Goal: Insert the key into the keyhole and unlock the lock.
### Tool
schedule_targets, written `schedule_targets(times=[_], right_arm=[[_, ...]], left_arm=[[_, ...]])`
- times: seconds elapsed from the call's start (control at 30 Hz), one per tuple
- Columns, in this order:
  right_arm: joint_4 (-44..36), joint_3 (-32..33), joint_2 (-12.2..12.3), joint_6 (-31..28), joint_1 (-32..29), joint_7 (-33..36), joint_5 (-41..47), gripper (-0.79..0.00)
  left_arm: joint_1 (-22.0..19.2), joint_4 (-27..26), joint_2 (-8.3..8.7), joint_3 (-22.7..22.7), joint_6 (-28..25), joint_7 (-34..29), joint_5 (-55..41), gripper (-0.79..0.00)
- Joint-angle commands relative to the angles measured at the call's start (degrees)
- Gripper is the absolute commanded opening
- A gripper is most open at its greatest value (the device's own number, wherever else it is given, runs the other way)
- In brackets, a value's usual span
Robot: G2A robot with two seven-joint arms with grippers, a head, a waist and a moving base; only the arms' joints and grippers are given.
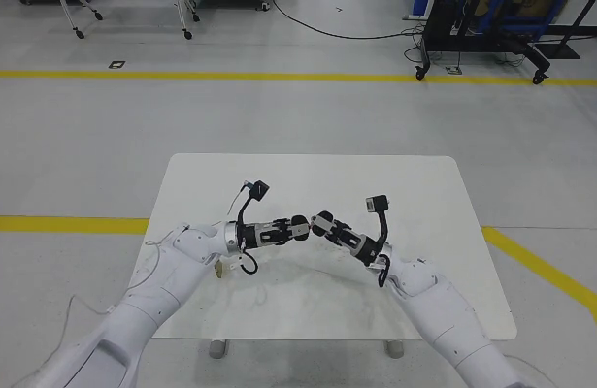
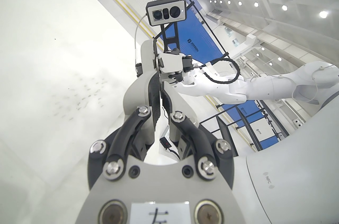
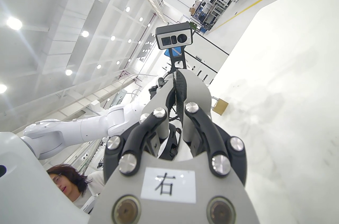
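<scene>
Pinching the left claw (image 2: 159, 76) narrow, pads almost touching, tip to tip with the equally narrow right claw (image 3: 176, 82), and hovering well apart from the lock (image 3: 220, 105) lying on the bench (image 3: 278, 76); making out no key, so probably risking fumbling it far from the lock.

Left gripper (image 1: 304, 226) and right gripper (image 1: 320, 218), tip to tip, work together.

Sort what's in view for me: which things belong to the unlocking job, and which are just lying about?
Job: brass padlock on the table; left claw and right claw, both shut.
Lying about: black cable on the floor; black wheeled frame; yellow floor line.
</scene>
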Motion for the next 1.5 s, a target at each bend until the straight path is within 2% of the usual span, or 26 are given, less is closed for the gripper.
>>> schedule_targets(times=[0.0,0.3,0.47,0.53,0.57,0.6,0.77,0.83,0.9,0.93,1.0,1.47], right_arm=[[-0.3,0.1,0.0,-0.1,-0.2,-0.1,-0.3,-0.785],[0.1,0.4,0.2,0.3,-0.4,0.8,-0.3,-0.785],[0.5,0.2,0.1,0.6,-0.1,1.4,-0.5,-0.785],[0.6,0.2,0.1,0.6,0.0,1.4,-0.4,-0.785],[0.6,0.2,0.1,0.5,0.1,1.4,-0.3,-0.785],[0.7,0.2,0.1,0.4,0.1,1.4,-0.2,-0.785],[0.9,0.3,0.0,0.2,0.3,1.5,0.3,-0.785],[1.0,0.3,0.0,0.2,0.3,1.5,0.5,-0.785],[1.0,0.3,0.0,0.2,0.3,1.6,0.5,-0.785],[1.1,0.3,0.0,0.2,0.4,1.6,0.5,-0.785],[1.1,0.2,0.0,0.2,0.4,1.6,0.5,-0.785],[1.4,0.2,0.0,-0.1,0.6,2.1,-0.9,-0.785]], left_arm=[[-0.3,0.5,0.01,0.2,-0.2,0.2,-0.2,-0.785],[-0.9,2.4,0.16,-0.4,-1.5,1.5,0.0,-0.785],[-1.2,1.4,0.32,-0.1,-1.4,1.4,1.0,-0.785],[-1.1,1.1,0.39,0.1,-1.5,1.5,1.1,-0.576],[-1.1,1.0,0.43,0.2,-1.4,1.4,1.2,-0.520],[-1.1,0.9,0.45,0.3,-1.4,1.4,1.1,-0.511],[-1.0,0.8,0.50,0.8,-1.5,1.5,1.0,-0.539],[-1.1,0.8,0.50,1.1,-1.5,1.5,0.9,-0.573],[-1.2,0.8,0.47,1.4,-1.5,1.5,0.8,-0.619],[-1.2,0.8,0.46,1.5,-1.5,1.5,0.7,-0.693],[-1.4,0.9,0.42,1.7,-1.4,1.4,0.6,-0.776],[-2.0,2.7,-0.09,1.6,-1.8,1.8,1.0,-0.785]])
